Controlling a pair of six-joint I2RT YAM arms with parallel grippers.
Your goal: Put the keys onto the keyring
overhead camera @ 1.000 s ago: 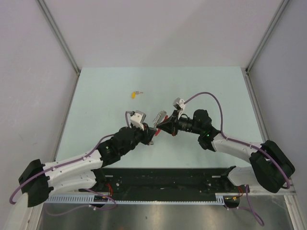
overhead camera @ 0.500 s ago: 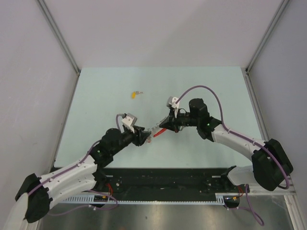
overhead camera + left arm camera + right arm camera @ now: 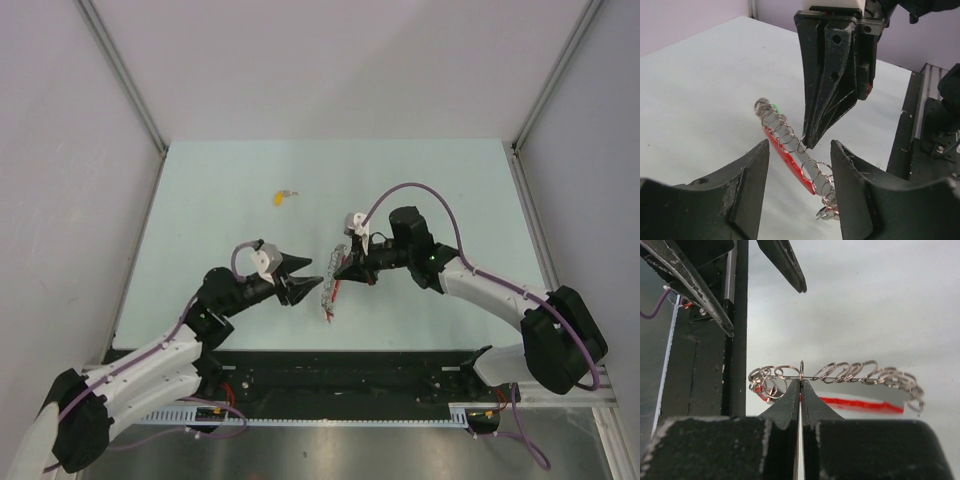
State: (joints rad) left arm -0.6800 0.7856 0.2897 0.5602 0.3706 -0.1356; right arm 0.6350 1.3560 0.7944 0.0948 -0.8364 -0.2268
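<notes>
At the frame centre the keyring [image 3: 327, 292] hangs from the right gripper [image 3: 338, 270], clamped on its chain, with the left gripper [image 3: 314, 273] just left of it, half open and empty.

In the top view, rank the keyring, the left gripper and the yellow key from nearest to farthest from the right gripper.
1. keyring: pinched in the shut right gripper, at mid-table.
2. left gripper: just to its left, jaws open, holding nothing.
3. yellow key: lying farther back and to the left.
</notes>
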